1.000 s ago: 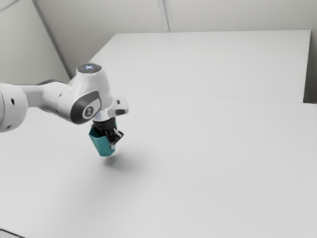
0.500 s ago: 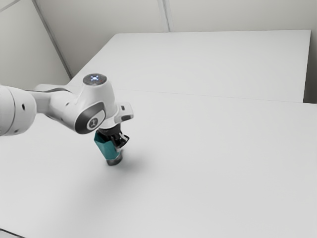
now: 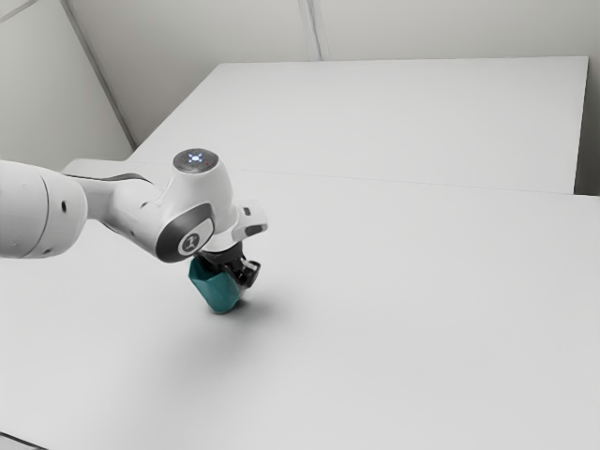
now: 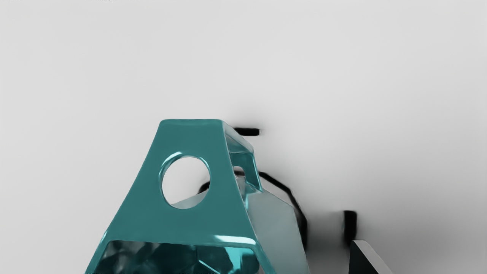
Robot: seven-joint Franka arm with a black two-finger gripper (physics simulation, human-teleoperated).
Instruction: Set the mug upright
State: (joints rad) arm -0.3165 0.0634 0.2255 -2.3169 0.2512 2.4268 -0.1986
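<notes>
In the exterior view my gripper (image 3: 238, 269) points down over the table, shut on the teal mug (image 3: 215, 290). The mug is tilted, its open end toward the upper left and its base low near the tabletop; whether the base touches is unclear. In the wrist view the mug (image 4: 194, 224) shows a teal side with a round hole, a pale grey side and its dark interior. One fingertip of my gripper (image 4: 283, 262) stands beyond the grey side; the mug hides the other finger.
The wide white table (image 3: 403, 319) spreads around the mug. Behind it lies another white surface (image 3: 394, 112), with pale walls beyond. A dark line crosses the exterior view's lower left corner.
My hand and the mug have moved together toward the exterior view's right and lower. The mug remains tilted, and its base sits closer to its shadow than at first.
</notes>
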